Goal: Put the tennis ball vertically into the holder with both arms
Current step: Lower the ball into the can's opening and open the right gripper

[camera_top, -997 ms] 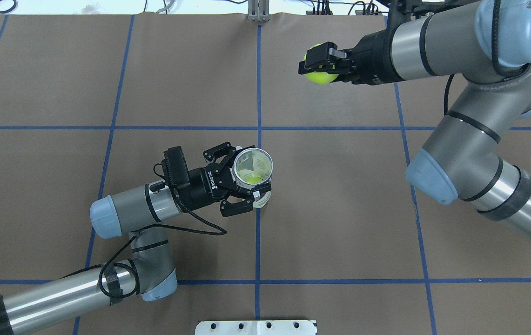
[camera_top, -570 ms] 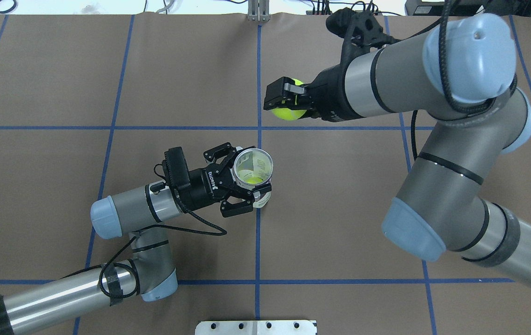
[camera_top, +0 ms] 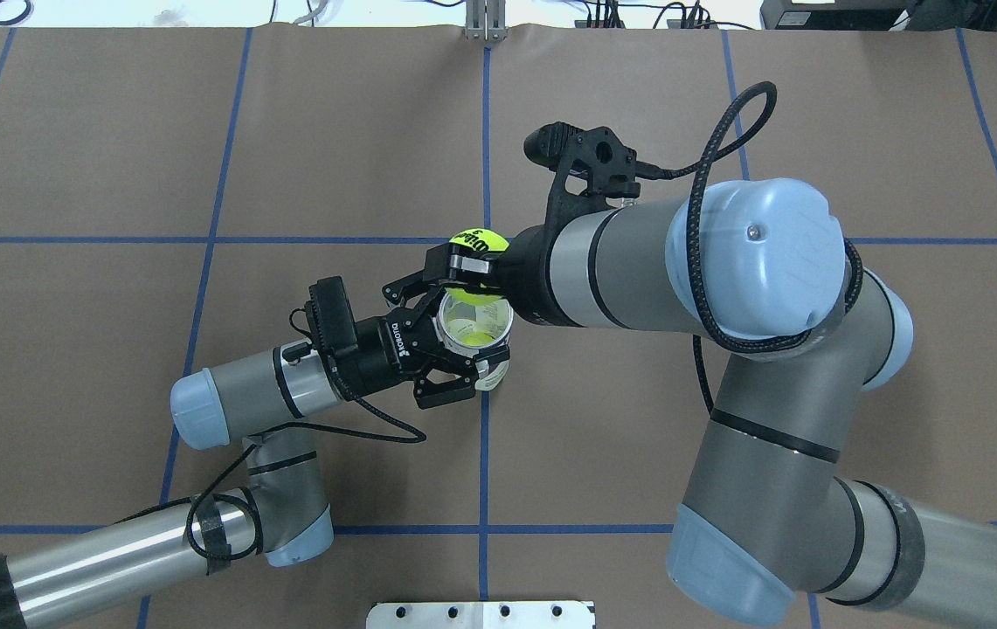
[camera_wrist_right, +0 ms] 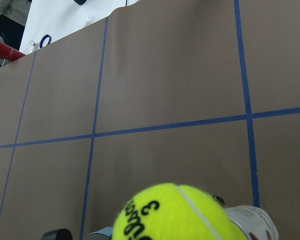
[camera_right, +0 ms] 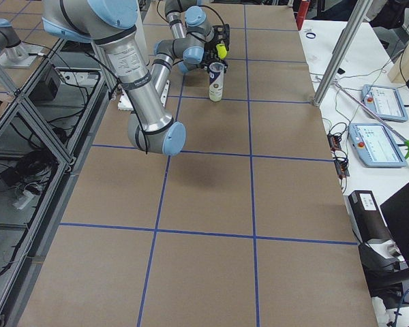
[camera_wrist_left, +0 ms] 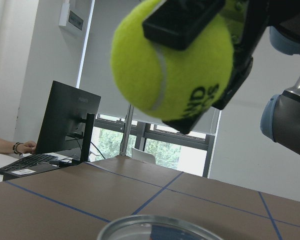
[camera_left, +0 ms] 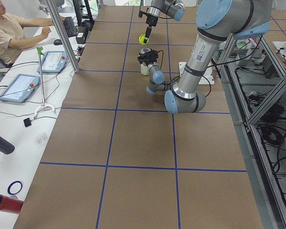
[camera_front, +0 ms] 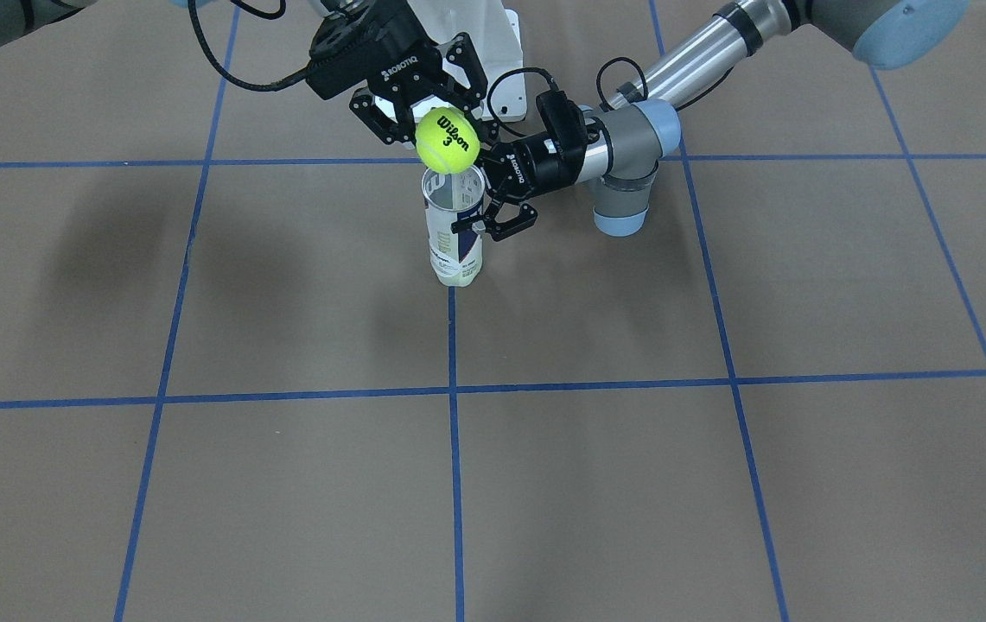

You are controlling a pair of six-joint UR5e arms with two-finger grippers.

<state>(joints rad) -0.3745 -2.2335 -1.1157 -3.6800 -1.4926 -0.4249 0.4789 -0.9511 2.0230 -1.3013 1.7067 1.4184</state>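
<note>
Two balls noted: one tennis ball (camera_front: 448, 140) clamped in the right gripper (camera_front: 430, 117), just above the holder (camera_front: 454, 226) mouth; second ball (camera_top: 470, 332) at its bottom. Holder stands upright on the table (camera_front: 631, 432), long axis vertical, with the left gripper (camera_front: 493, 194) clasped round its upper wall. Mouth lies straight below the ball, so I judge the drop is straight down.
</note>
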